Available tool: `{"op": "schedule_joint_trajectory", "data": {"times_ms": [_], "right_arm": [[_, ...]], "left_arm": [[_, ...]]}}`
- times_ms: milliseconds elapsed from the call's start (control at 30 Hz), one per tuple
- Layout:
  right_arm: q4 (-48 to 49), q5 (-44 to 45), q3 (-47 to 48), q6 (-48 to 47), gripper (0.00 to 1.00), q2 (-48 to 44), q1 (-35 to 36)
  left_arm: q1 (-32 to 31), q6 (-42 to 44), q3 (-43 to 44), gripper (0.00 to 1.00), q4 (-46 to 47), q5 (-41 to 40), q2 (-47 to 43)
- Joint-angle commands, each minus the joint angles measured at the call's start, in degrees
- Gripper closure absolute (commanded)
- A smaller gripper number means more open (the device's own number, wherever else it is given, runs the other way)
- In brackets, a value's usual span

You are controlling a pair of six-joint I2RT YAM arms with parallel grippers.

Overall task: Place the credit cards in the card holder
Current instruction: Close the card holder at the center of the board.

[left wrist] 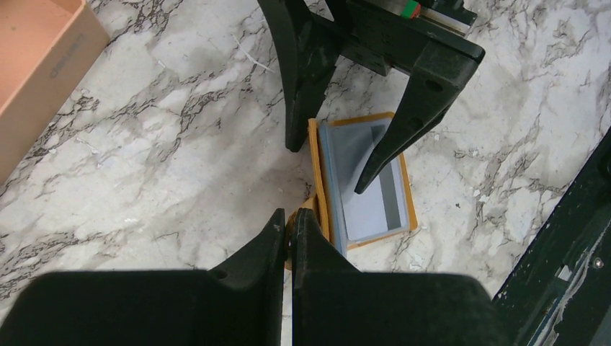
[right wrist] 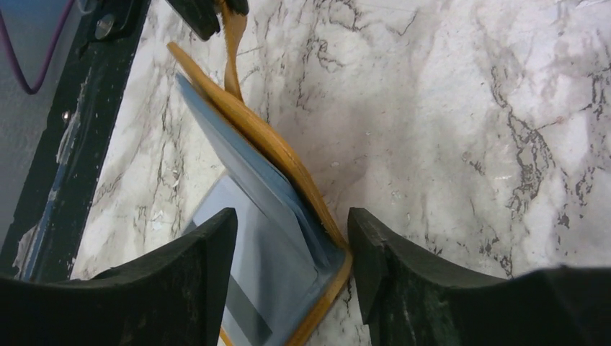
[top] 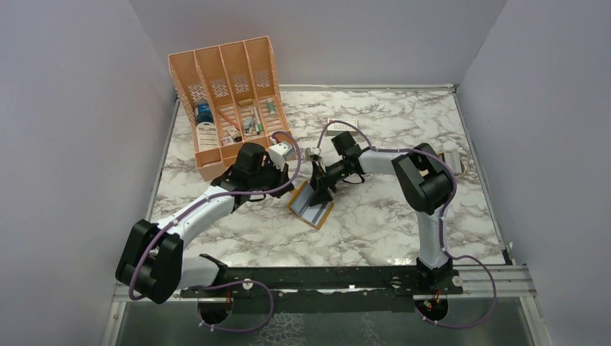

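The mustard-orange card holder (top: 318,215) lies open at mid-table. One half stands tilted up (right wrist: 268,146) and the other lies flat (left wrist: 409,198). A grey-silver credit card (left wrist: 369,204) with a dark stripe rests on the flat half's grey-blue lining; it also shows in the right wrist view (right wrist: 248,292). My left gripper (left wrist: 290,218) is shut on the holder's orange tab (right wrist: 233,32) and holds the raised half up. My right gripper (right wrist: 292,225) is open, its fingers straddling the holder's fold, one over the card and one outside the raised half.
A large orange desk organiser (top: 223,101) stands at the back left, its corner close to my left arm (left wrist: 36,65). A white box (top: 343,123) lies at the back. A tan dish (top: 455,163) sits behind my right arm. A black rail (top: 324,277) runs along the front edge.
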Motion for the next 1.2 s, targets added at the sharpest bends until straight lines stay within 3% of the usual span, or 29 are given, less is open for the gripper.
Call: {"op": "schedule_joint_trajectory", "data": {"times_ms": [0, 333, 600, 867, 1167], "right_arm": [[-5.8, 1.3, -0.1, -1.5, 0.44, 2.1, 0.5], [-6.0, -1.2, -1.0, 7.3, 0.50, 0.7, 0.5], [6.5, -0.4, -3.8, 31.5, 0.55, 2.1, 0.4], [26.2, 2.0, -15.5, 56.4, 0.61, -0.8, 0.4], [36.3, 8.1, -22.7, 66.8, 0.61, -5.0, 2.8]], "left_arm": [[0.8, 0.1, -0.6, 1.00, 1.9, 0.7, -0.9], [1.3, -2.5, 0.1, 1.00, -0.6, -4.8, 1.5], [1.7, -4.7, 0.2, 1.00, -1.9, -9.2, 1.8], [2.1, -7.7, 0.6, 1.00, -3.9, -13.1, 3.4], [3.6, -10.7, 1.0, 1.00, -5.0, -15.8, 4.9]]}}
